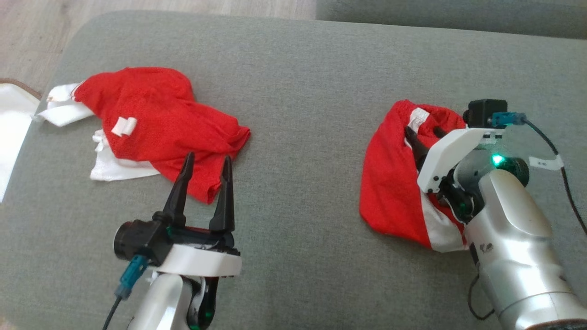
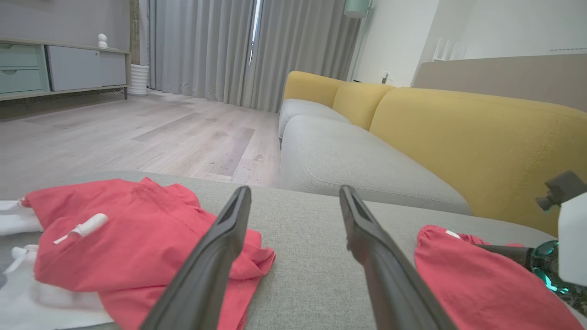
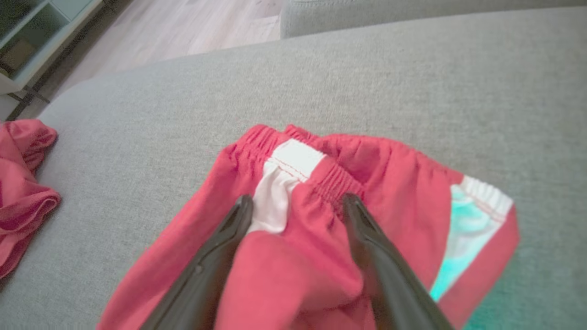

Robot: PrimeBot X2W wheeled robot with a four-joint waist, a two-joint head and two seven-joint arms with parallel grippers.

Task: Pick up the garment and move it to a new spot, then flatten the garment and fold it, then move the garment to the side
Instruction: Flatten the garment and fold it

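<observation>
Two red garments lie well apart on a wide grey cushion [image 1: 298, 91]. The right garment [image 1: 390, 183], red shorts with white side panels, sits bunched toward the cushion's right side in the head view, its gathered waistband [image 3: 339, 181] turned to the far edge. The right gripper [image 1: 424, 135] is down on this garment. In the right wrist view its two dark fingers [image 3: 215, 256] stand wide apart and rest on the cloth just short of the waistband. A raised fold of red fabric lies between them, and a white panel [image 3: 289, 169] shows beside the left finger. The jaws are released, straddling the fold rather than pinching it, so the garment lies on the cushion ungrasped. A green light from the wrist tints the white stripe at the shorts' right edge. The left garment [image 1: 156, 123], crumpled red mesh with white cloth showing under and beside it, lies on the left part of the cushion. The left gripper [image 1: 207, 158] is at its near corner, fingers spread and released, with nothing between them. In the head view their tips overlap the red hem, but whether they touch it cannot be told. Beyond the cushion, the left wrist view shows a yellow-backed sofa [image 2: 481, 137], a pale wooden floor [image 2: 137, 137] and grey curtains [image 2: 206, 46].
</observation>
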